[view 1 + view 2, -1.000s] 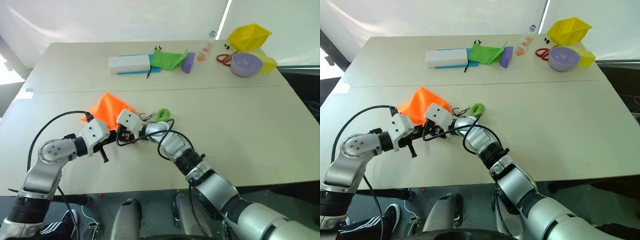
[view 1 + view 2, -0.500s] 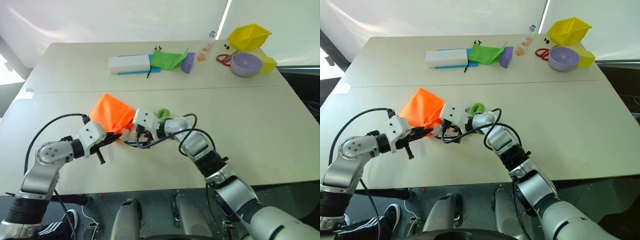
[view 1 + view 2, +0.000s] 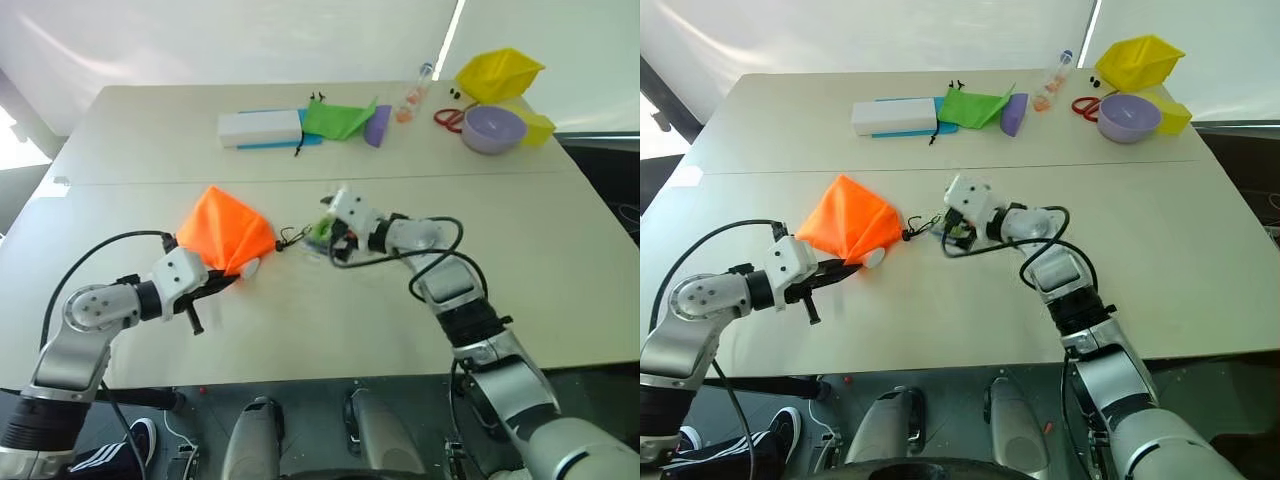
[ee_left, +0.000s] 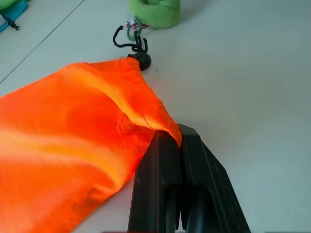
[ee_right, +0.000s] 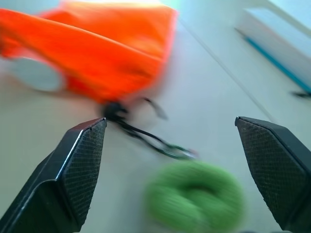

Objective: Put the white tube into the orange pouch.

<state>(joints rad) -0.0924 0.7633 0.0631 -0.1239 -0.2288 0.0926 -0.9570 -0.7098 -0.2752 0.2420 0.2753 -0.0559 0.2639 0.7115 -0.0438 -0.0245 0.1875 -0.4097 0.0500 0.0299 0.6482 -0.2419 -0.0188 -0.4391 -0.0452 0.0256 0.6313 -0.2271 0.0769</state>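
The orange pouch lies bunched on the near left of the table. A white tube end pokes out of its lower edge; the rest of the tube is hidden inside. My left gripper is shut on the pouch's fabric rim. The dark cord runs from the pouch to the green ring. My right gripper hovers over that ring, to the right of the pouch, open and holding nothing, with its fingers spread wide.
Along the far edge lie a long white box, a green fabric pouch, a clear bottle, red scissors, a purple bowl and a yellow container. The table's near right is bare.
My right gripper pulled away from the pouch's mouth to the right, rose a little and opened wide. The pouch now bulges with a white end showing. The left gripper kept its hold.
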